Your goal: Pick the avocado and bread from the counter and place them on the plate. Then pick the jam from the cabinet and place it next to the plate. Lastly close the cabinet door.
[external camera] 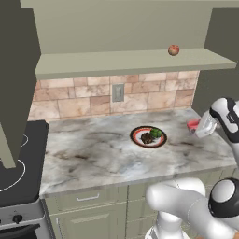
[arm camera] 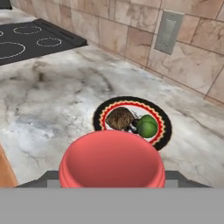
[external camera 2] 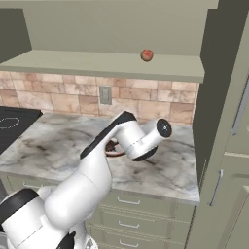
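Hand view: the jam (arm camera: pixel 112 159), its pinkish-red lid facing the camera, sits clamped between the fingers of the gripper (arm camera: pixel 112 177), whose dark tips flank it on either side. Just beyond the jar lies the plate (arm camera: pixel 132 123), carrying the bread (arm camera: pixel 119 119) and the avocado (arm camera: pixel 147 127) side by side and touching, on the marbled counter (arm camera: pixel 48 100). From the left base view, the jar (external camera: pixel 193 125) shows as a red spot at the end of the white arm, held over the counter (external camera: pixel 93 149) to the right of the plate (external camera: pixel 148 137), where the brown bread (external camera: pixel 147 138) and green avocado (external camera: pixel 156 133) rest together. A wall outlet (external camera: pixel 118 93) is set in the tiled backsplash (external camera: pixel 74 100) behind. Above, the cabinet (external camera: pixel 130 60) stands open with a reddish apple-like ball (external camera: pixel 173 50) on its shelf. A stove (external camera: pixel 14 158) borders the counter on the left.
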You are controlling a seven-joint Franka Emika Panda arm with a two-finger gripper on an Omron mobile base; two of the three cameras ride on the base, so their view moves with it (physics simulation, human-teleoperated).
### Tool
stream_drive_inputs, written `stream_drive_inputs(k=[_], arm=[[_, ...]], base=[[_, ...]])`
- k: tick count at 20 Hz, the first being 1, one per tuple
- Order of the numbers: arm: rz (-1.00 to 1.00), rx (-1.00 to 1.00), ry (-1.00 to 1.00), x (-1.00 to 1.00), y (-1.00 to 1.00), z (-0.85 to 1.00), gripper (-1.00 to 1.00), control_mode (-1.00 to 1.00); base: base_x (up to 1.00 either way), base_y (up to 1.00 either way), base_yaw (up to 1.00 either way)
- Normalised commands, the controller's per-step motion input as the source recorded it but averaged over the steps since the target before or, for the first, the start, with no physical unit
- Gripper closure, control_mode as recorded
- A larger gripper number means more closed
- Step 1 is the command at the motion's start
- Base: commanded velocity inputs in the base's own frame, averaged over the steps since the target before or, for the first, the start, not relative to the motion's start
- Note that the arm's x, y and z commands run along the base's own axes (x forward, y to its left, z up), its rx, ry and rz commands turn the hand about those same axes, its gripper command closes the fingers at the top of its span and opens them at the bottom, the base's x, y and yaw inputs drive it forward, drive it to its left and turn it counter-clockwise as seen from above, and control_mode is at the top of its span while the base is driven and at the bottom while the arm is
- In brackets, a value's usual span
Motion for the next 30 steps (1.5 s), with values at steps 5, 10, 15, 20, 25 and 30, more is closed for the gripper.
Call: stream_drive_inputs(k=[5,10,15,20,25,30], arm=[[0.0,0.0,-0.08,0.0,0.0,-0.29,1.0,-1.0],[0.0,0.0,0.0,0.02,0.0,-0.25,1.0,-1.0],[0.02,0.0,0.0,0.09,0.0,-0.22,1.0,-1.0],[0.02,0.03,0.0,0.17,0.0,-0.13,1.0,-1.0],[0.02,0.04,0.0,0.22,0.0,-0.16,1.0,-1.0],[0.03,0.03,0.0,0.19,-0.01,-0.18,1.0,-1.0]], base=[[0.0,0.0,0.0],[0.0,0.0,0.0],[0.0,0.0,0.0],[0.0,0.0,0.0],[0.0,0.0,0.0],[0.0,0.0,0.0]])
